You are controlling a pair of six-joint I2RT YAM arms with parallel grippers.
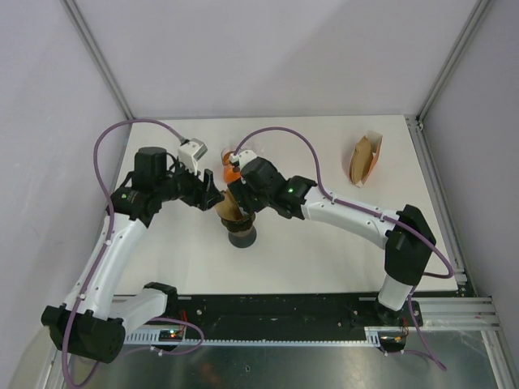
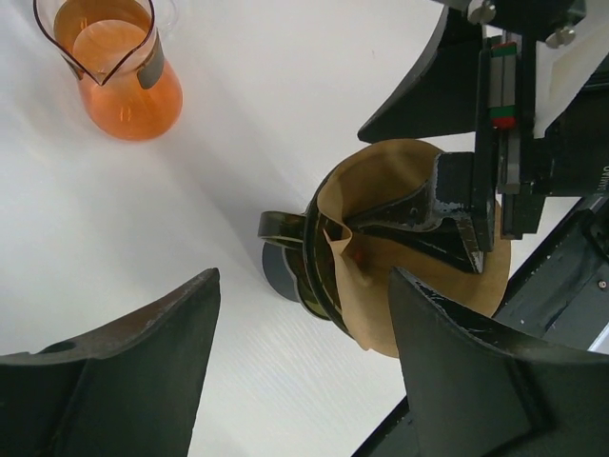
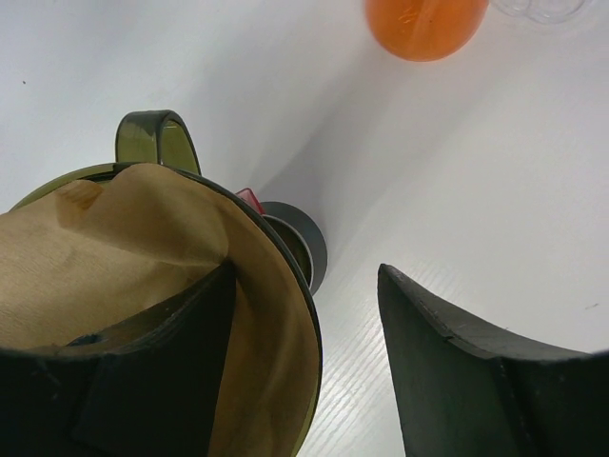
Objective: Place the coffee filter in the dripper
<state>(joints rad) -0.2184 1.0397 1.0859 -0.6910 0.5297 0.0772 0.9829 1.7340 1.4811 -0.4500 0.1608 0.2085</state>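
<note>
Top view: both arms meet mid-desk point(image 1: 340, 251) over the dark dripper point(image 1: 242, 233), with the brown coffee filter point(image 1: 229, 212) standing in its mouth. The left claw point(image 1: 211, 194) and right claw point(image 1: 238, 203) crowd close around it. A beaker point(image 1: 231, 172) of orange liquid stands just behind them.

Left wrist view: the left claw is released, its fingers spread wide with nothing gripped. The filter sits in the dripper, but unevenly. One edge is creased inward and the far side flares past the rim. One finger point(image 2: 447, 214) of the right claw lies inside the paper.

Right wrist view: the right claw is released too and straddles the rim. One finger is inside the cone and the other outside, with bare desk showing beside it.

The risk, as I judge it, is that pulling the inner finger out could drag the paper up or tip the dripper. A sideways sweep could knock the beaker.
</note>
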